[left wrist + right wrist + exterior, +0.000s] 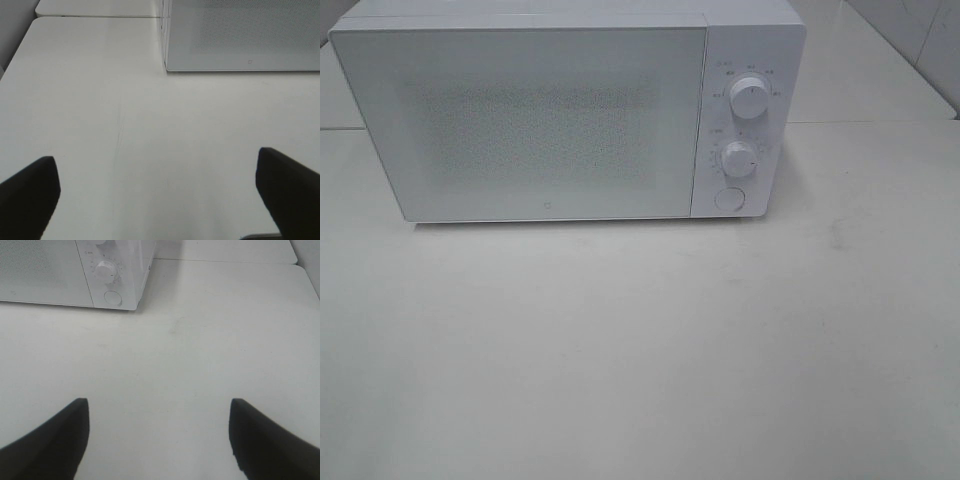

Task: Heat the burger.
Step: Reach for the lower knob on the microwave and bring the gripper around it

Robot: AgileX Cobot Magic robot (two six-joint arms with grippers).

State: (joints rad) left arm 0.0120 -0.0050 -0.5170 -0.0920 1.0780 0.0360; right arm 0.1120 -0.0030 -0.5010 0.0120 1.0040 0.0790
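The left jaws stand wide apart and hold nothing, with bare table (pixel 150 140) between the two dark tips. The right jaws are also parted and empty, a little less wide. Both hang over the table in front of the microwave (pixel 520 120), touching nothing.

Neither arm shows in the high view, so both sit back beyond its near edge. The left wrist looks toward the microwave's left front corner. The right wrist looks toward the control panel, where the lower knob (pixel 106 271) and the round button (pixel 113 298) are in sight.

The burger appears in no view. It is not on any visible part of the table, and the door (pixel 530 125) is shut, its dotted screen hiding whatever is inside. I cannot tell whether the burger is behind the door or out of frame.

That leaves two readings of the step. If the burger is already inside, what remains is setting the heat, most likely with the right jaws, which face the panel. They would need to narrow around the lower knob or the upper knob (pixel 749 97) and turn it. If it is not inside, the door comes first. That probably means pressing the button with one jaw tip, then fetching the burger from wherever it sits.
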